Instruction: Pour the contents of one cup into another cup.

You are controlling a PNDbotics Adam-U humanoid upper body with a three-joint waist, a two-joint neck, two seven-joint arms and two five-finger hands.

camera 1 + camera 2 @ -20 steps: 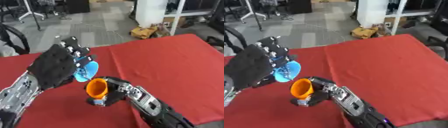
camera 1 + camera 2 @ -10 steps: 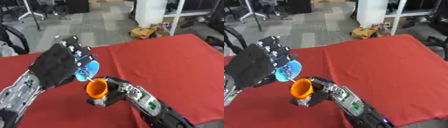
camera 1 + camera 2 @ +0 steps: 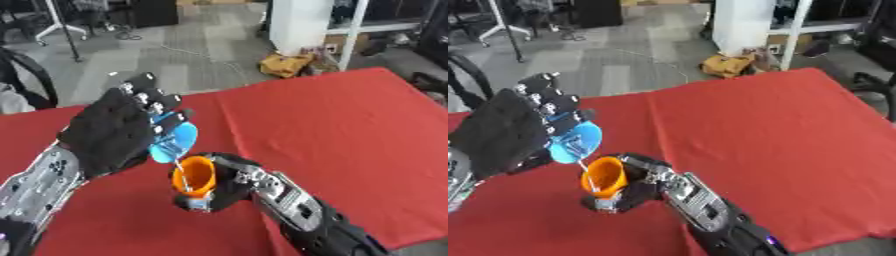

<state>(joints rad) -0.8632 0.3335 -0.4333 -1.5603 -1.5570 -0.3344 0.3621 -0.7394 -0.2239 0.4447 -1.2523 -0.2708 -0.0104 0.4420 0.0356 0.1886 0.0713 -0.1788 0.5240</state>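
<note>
Over a red bench (image 3: 350,130), my left robot hand (image 3: 118,132) curls its fingers around a blue cup (image 3: 173,143), tipped mouth-down just above the orange cup (image 3: 194,176). My right robot hand (image 3: 229,182) grips that orange cup, upright above the cloth. Beyond the bench lie grey floor (image 3: 175,65), a white pillar (image 3: 297,25) and a yellow bag (image 3: 287,64).
</note>
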